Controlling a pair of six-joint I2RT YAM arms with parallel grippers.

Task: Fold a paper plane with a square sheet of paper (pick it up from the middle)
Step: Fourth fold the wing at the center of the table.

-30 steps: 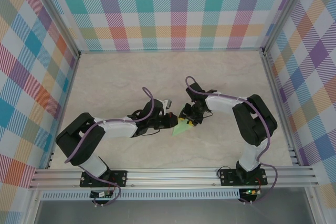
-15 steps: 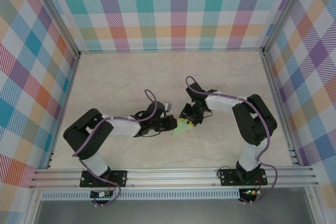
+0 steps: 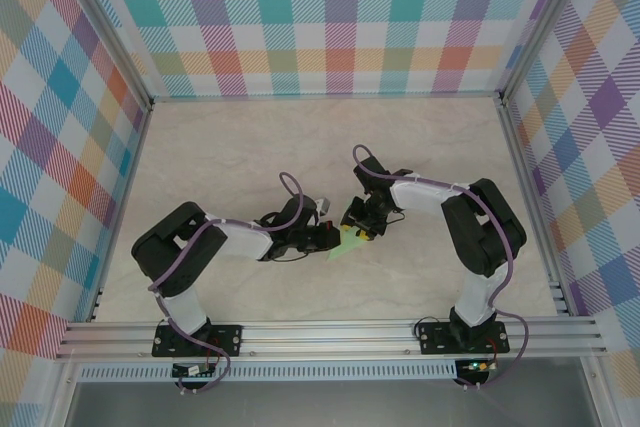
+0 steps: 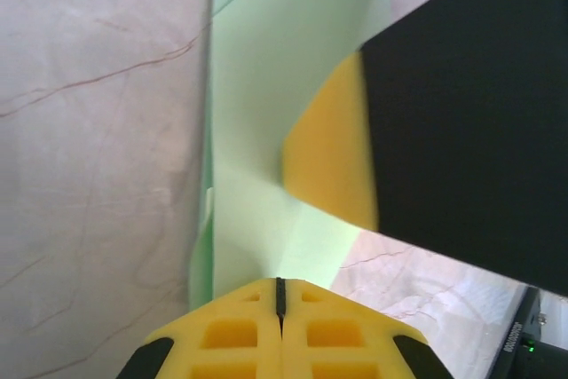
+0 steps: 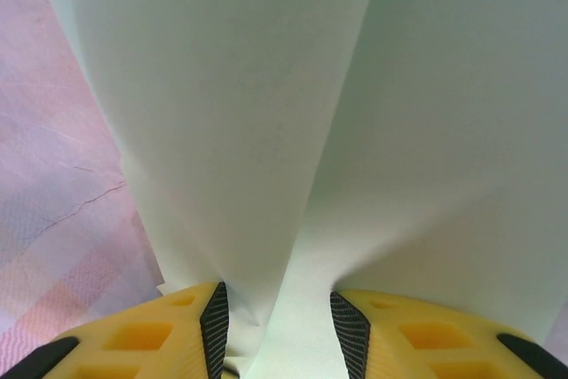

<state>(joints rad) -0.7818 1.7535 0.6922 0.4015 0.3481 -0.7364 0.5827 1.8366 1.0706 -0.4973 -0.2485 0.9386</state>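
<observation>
Top view, change: the left arm's shoulder and elbow links sit further right than a second ago. The left gripper has come lower; the right gripper and the sheet stay where they were.
Top view, paper: the pale mint-green square sheet of thin paper point(image 3: 346, 244) is held at the middle of the beige marbled tabletop point(image 3: 230, 157), between the two grippers.
Top view, grippers: the left gripper point(image 3: 330, 238) meets the sheet from the left and the right gripper point(image 3: 357, 230) from above right, tips close together.
Top view, surroundings: pastel plaid cloth walls point(image 3: 330, 17) on three sides, a grey aluminium rail point(image 3: 330, 332) at the near edge and purple cables point(image 3: 290, 192) along both arms.
Left wrist, jaws: the left gripper point(image 4: 280, 286) has its yellow fingers clenched to a thin seam, with the sheet point(image 4: 266, 86) running into it.
Left wrist, obstruction: one yellow finger pad point(image 4: 330, 161) of the right gripper lies against the sheet, and its black body covers the upper right.
Left wrist, writing: the white print on a black part point(image 4: 515, 339) at lower right is too small to read.
Right wrist, jaws: the right gripper point(image 5: 277, 317) is partway apart, resting on the sheet point(image 5: 266, 86) with nothing gripped between the ribbed black pads point(image 5: 216, 326).
Right wrist, surroundings: the tabletop point(image 5: 53, 184) shows at left.
</observation>
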